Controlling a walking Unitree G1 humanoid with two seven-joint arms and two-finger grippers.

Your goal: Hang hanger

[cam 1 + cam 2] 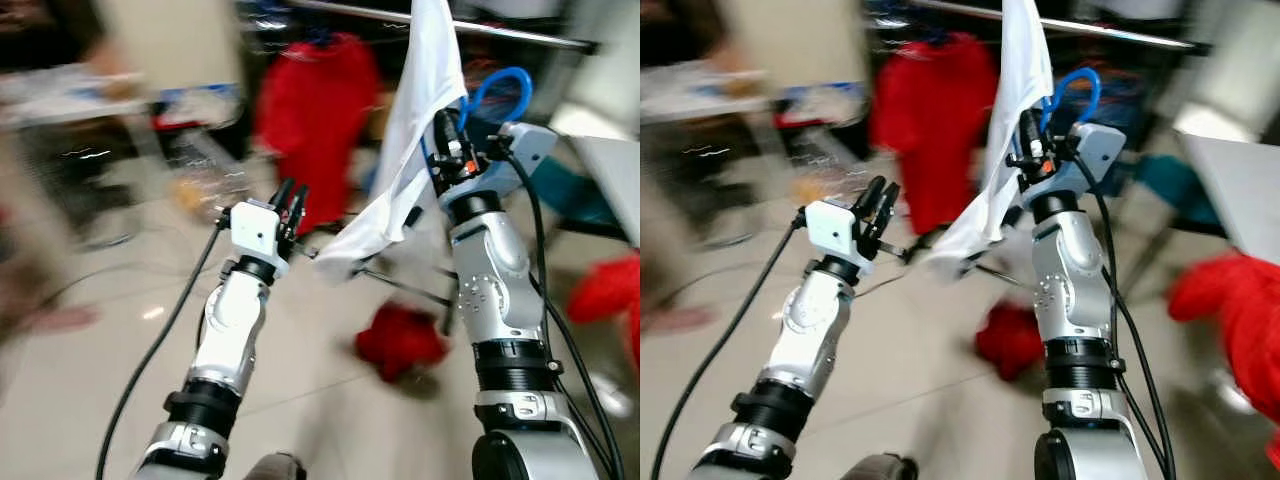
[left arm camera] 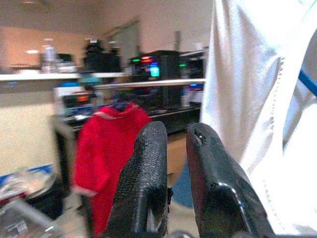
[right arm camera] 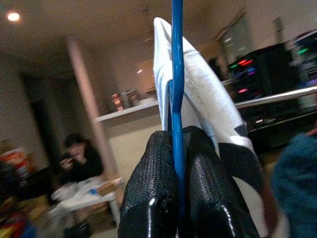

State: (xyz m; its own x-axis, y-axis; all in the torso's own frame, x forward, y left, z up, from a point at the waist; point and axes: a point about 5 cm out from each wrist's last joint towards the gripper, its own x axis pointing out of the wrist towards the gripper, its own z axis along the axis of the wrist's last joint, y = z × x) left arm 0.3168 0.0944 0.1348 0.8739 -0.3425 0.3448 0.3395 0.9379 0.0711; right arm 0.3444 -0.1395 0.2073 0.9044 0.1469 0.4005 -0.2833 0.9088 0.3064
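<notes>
Our right pincer (image 1: 447,135) grips the blue hanger (image 1: 497,92) with a white garment (image 1: 415,130); it may slip missing the far rail (image 1: 500,32), while our left pincer (image 1: 290,205) hangs narrow, empty.

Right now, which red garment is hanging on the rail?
The red shirt behind the left hand; another red garment lies on the floor.

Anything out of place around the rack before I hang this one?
Yes: a red garment lies crumpled on the floor below the rail, not hung like the red shirt. The right gripper pinches the blue hanger carrying the white garment.
</notes>
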